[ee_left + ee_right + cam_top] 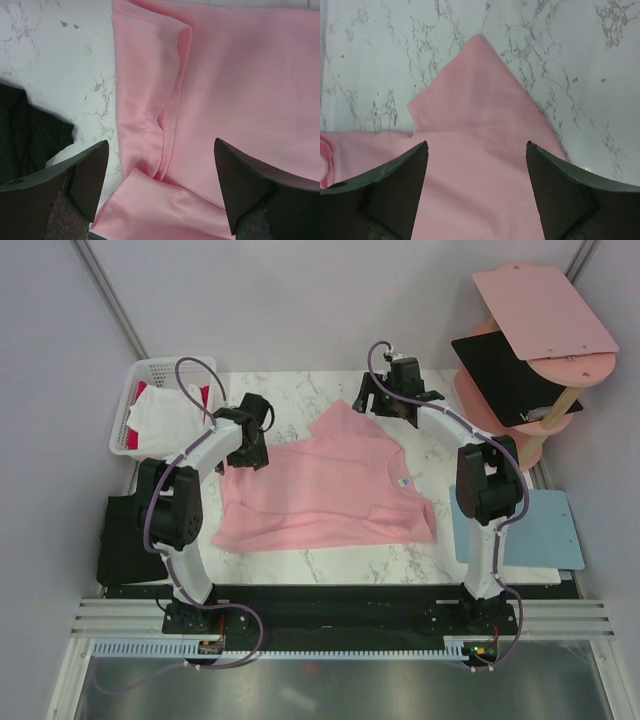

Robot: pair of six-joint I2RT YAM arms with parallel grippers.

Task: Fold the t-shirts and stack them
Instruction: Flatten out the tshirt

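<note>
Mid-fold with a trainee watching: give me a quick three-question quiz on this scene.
1. True or false: both arms' jaws stand open over the pink t-shirt.
2. The white and red cloth sits in: A the basket, B a drawer, C a bucket.
3. Fill in: in the top view, the black cloth lies to the pink t-shirt's ___.
Key: 1 true; 2 A; 3 left.
</note>
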